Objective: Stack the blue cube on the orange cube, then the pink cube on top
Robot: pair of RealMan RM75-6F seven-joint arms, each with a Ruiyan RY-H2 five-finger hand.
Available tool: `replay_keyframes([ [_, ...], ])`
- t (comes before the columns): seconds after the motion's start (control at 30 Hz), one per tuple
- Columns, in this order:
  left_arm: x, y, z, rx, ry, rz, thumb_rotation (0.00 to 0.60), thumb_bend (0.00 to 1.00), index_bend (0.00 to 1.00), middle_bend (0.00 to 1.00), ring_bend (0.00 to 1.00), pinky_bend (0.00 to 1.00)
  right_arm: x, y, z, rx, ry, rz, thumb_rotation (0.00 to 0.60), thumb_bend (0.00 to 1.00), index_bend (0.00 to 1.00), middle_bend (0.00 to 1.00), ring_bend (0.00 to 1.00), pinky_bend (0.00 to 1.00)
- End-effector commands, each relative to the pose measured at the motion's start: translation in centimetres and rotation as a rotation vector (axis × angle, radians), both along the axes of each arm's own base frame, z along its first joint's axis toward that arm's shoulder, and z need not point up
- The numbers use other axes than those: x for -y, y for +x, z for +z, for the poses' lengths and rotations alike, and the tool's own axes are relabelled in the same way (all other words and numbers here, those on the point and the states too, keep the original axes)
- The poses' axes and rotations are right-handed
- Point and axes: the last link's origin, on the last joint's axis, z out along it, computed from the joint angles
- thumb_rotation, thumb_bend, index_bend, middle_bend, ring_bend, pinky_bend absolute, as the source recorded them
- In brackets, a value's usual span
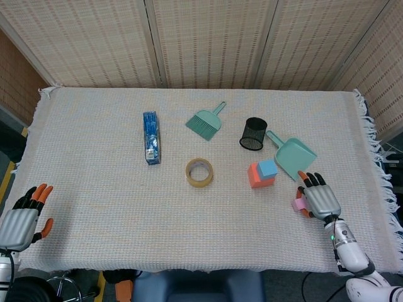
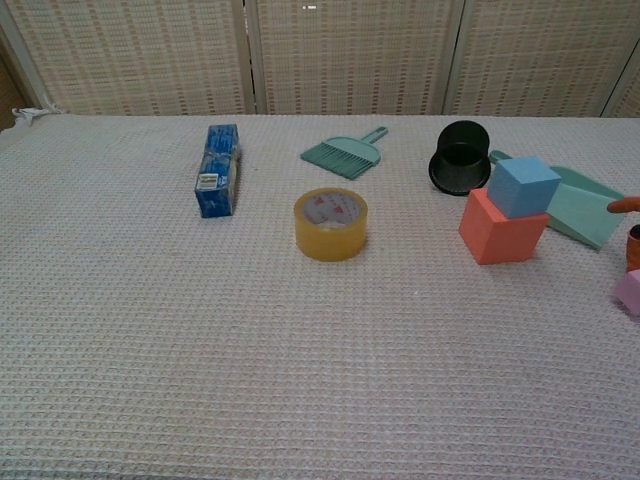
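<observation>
pink cube [image 1: 297, 204] lies on the table [image 1: 94, 207] touching the thumb side of the right robot hand [image 1: 320, 199], mostly in view between thumb and index finger; whether the fingers have closed on it i cannot tell. blue cube [image 1: 268, 168] already sits on orange cube [image 1: 257, 176], up and to the left of that hand, so the lift must travel that way. teal dustpan [image 1: 295, 156] lies just beside the stack, the black mesh cup [image 1: 253, 133] beyond. left robot hand [image 1: 24, 221] rests far off, fingers spread, holding nothing.

blue cube [image 2: 523, 186] atop orange cube [image 2: 497, 229], pink cube [image 2: 630, 291] right
</observation>
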Motion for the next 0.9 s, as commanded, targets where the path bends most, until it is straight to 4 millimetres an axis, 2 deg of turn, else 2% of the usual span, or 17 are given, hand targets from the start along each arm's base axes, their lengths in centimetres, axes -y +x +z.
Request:
replay_keyframes([
  [0.03,0.0,0.0,0.0,0.001,-0.001,-0.002,0.600,0.45,0.00,0.00,0.00,0.19,0.2,1.1,1.2,0.041,-0.010,0.017,0.600,0.18,0.50,0.00,0.00,0.00],
  [0.17,0.1,0.1,-0.1,0.000,-0.002,-0.005,0.600,0.44,0.00,0.00,0.00,0.19,0.8,3.4,2.9,0.105,-0.005,0.050,0.600,0.18,0.49,0.00,0.00,0.00],
  [0.33,0.2,0.3,-0.1,0.000,-0.001,-0.013,0.600,0.44,0.00,0.00,0.00,0.19,1.6,6.4,4.1,0.143,0.012,0.099,0.600,0.18,0.49,0.00,0.00,0.00],
  [0.57,0.4,0.2,0.2,0.008,0.006,-0.012,0.600,0.44,0.00,0.00,0.00,0.19,4.4,10.5,4.9,0.167,0.026,0.143,0.600,0.18,0.49,0.00,0.00,0.00],
  [0.77,0.5,0.3,0.4,0.013,0.011,-0.016,0.600,0.44,0.00,0.00,0.00,0.19,7.2,12.4,5.0,0.140,0.022,0.147,0.600,0.18,0.49,0.00,0.00,0.00],
  [0.9,0.4,0.2,0.5,0.016,0.012,-0.015,0.600,0.44,0.00,0.00,0.00,0.19,8.0,12.9,4.7,0.139,0.019,0.135,0.600,0.18,0.49,0.00,0.00,0.00],
])
